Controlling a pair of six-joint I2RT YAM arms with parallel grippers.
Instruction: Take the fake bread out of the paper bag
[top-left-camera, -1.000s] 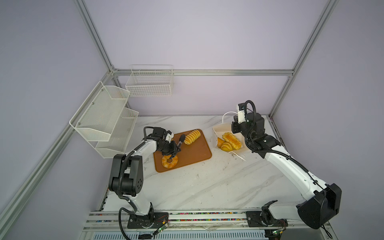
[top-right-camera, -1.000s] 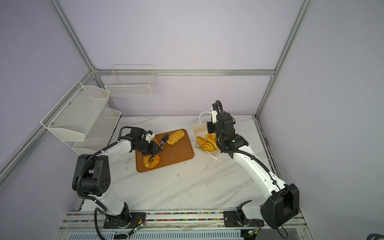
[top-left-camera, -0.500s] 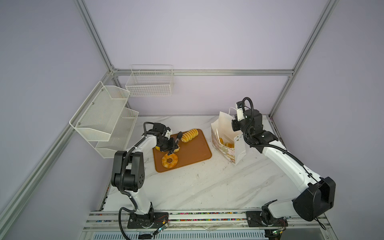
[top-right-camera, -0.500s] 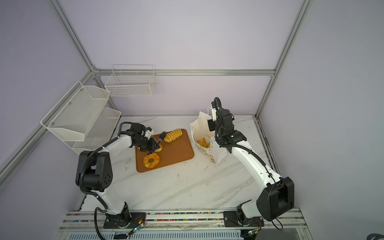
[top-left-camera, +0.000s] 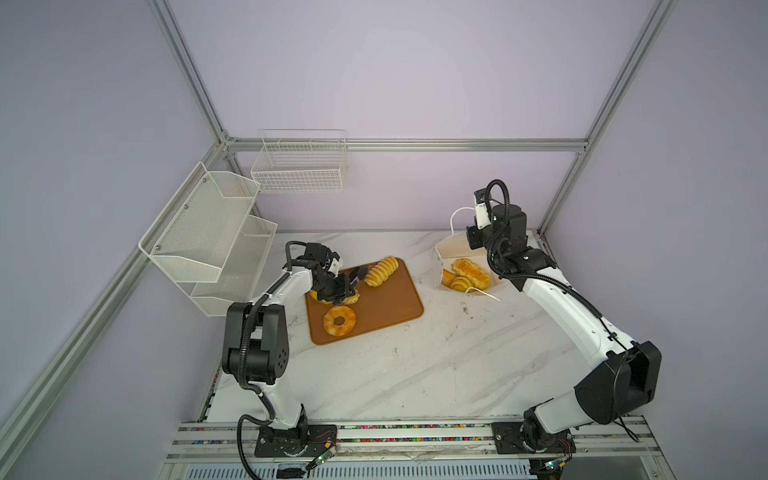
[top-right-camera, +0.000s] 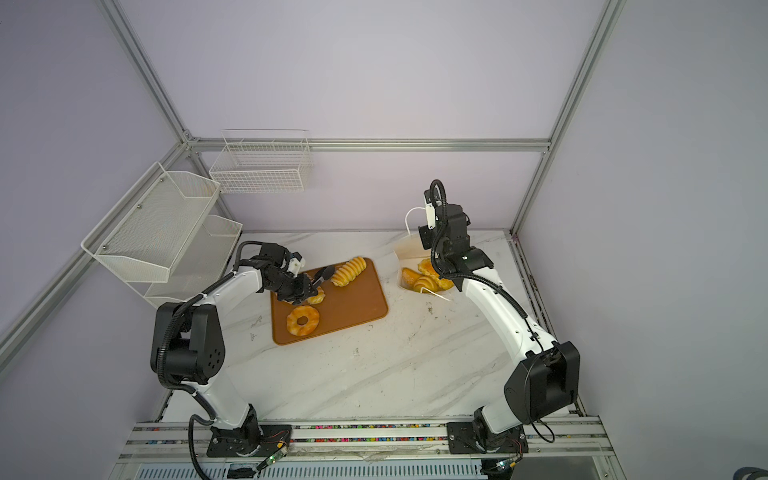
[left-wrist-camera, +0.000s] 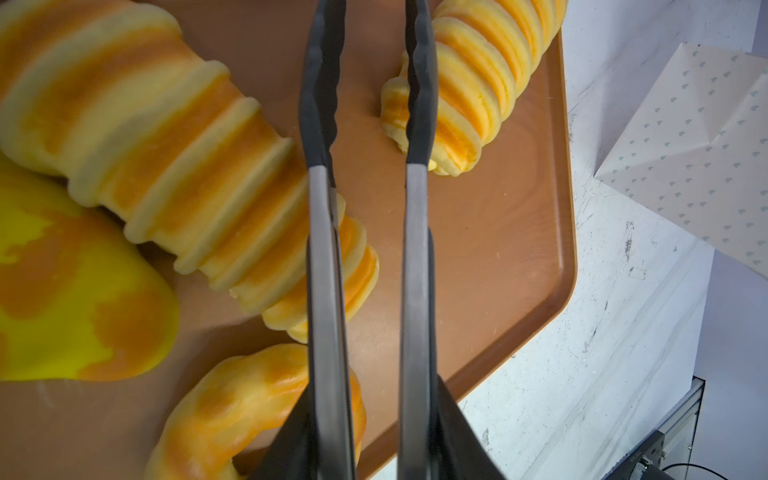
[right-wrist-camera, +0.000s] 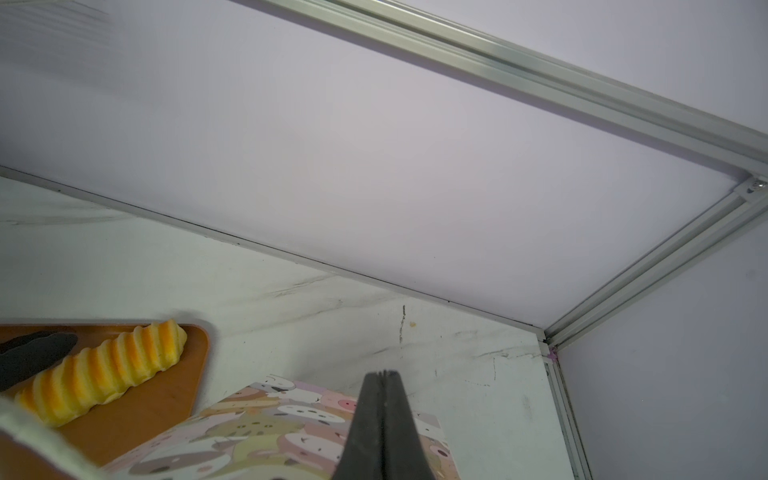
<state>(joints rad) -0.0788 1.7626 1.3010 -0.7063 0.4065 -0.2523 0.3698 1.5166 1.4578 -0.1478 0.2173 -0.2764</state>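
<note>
A brown tray holds fake bread: a ring doughnut, a ridged loaf and a second ridged loaf beside my left gripper. That gripper hangs low over the tray, open a little, with the end of a ridged loaf showing between its fingers. The paper bag leans at the back right with its white mouth up and several pastries inside. My right gripper is shut at the bag's far rim, above its printed side. The pinch point itself is hidden.
Two white mesh shelves hang on the left wall and a wire basket on the back wall. One cord handle sticks out in the air from the bag's near rim. Frame posts stand at the back corners.
Half a second ago the bag stood upright under my right gripper; now it leans back with its mouth open to the top views. My left jaws have parted slightly over the tray.
</note>
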